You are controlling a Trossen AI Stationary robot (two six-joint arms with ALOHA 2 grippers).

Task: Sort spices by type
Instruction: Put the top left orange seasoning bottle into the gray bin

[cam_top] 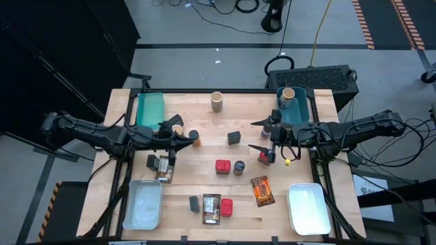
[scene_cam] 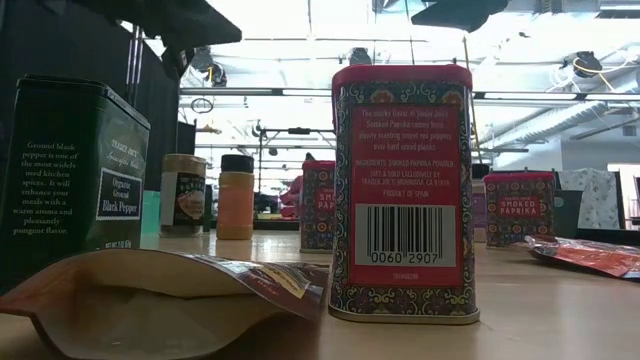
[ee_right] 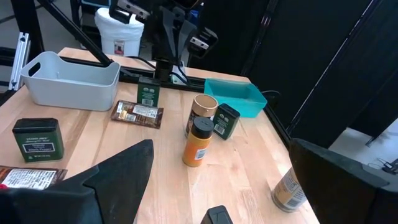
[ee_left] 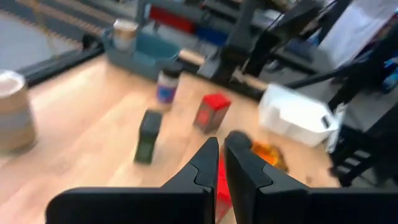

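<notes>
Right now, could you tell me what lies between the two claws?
In the high view, a dark tin stands alone on the bare wood between the left claw and the right claw.

You see a light wooden table (cam_top: pixel 204 129) carrying four bins: a teal bin (cam_top: pixel 150 109) and a second teal bin (cam_top: pixel 294 107) at the far corners, two white bins (cam_top: pixel 143 205) (cam_top: pixel 308 208) at the near corners. Between them stand a tan cylinder (cam_top: pixel 216 101), a dark tin (cam_top: pixel 234 138), a red tin (cam_top: pixel 223 166) and an orange packet (cam_top: pixel 262 190).
</notes>
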